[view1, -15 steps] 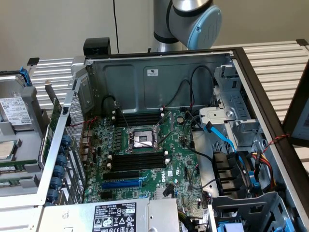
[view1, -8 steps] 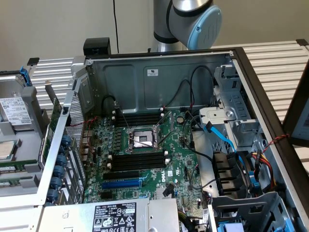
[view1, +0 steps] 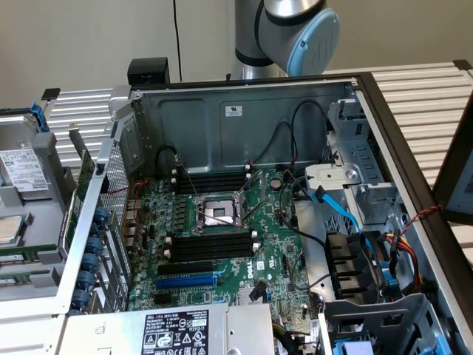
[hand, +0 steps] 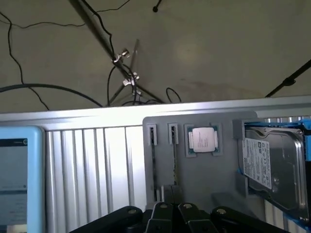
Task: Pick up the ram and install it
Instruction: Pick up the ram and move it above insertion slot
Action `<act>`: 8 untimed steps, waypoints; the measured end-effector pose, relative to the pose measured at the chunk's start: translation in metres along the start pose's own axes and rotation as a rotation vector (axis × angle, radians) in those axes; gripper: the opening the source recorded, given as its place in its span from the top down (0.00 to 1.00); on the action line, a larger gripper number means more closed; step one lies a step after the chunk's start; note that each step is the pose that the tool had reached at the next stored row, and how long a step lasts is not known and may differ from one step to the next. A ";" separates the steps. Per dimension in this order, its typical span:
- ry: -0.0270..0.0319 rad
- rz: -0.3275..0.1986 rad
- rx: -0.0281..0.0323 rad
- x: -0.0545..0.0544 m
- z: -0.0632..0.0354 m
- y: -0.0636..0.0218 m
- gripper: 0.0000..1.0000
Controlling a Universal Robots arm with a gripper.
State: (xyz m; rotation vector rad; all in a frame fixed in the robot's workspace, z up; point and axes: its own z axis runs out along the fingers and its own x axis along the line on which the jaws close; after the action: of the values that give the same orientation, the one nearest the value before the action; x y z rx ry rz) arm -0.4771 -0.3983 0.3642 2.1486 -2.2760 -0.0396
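wrist view: the end effector (hand: 171,211) is pinched shut with nothing between its fingers. it hangs close to the near end of a grey holder tray (hand: 228,121) that lies on a ribbed metal table (hand: 97,160).

the tray keeps each part in its own recess. the ram (hand: 153,160) stands on its thin edge in a narrow groove, likely so that its upper edge is free for a pinch from above. a second groove (hand: 174,155) just beside it holds another thin dark strip. beyond these grooves a square processor chip (hand: 203,140) lies flat in a shallow pocket. a hard drive (hand: 269,165) rests label up in a blue-edged bay at the far side.

exterior view: an open computer case (view1: 222,111) lies on its side in the middle of the frame, probably so that the motherboard (view1: 281,251) faces up. black memory slots (view1: 213,246) with white end clips lie bare near the centre. the robot arm (view1: 295,29) rises behind the case at the upper middle.
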 end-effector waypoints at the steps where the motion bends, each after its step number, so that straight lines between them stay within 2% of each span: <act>1: 0.0015 -0.013 0.0035 0.000 0.0000 0.0000 0.90; 5: 0.0067 -0.058 0.0205 0.000 0.0000 0.0000 0.90; 6: 0.0076 -0.071 0.0230 0.000 0.0000 -0.0001 0.90; 8: 0.0081 -0.093 0.0242 0.000 0.0000 0.0000 0.90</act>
State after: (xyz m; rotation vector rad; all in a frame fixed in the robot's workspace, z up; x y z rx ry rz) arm -0.4771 -0.3984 0.3641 2.2606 -2.1824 -0.0042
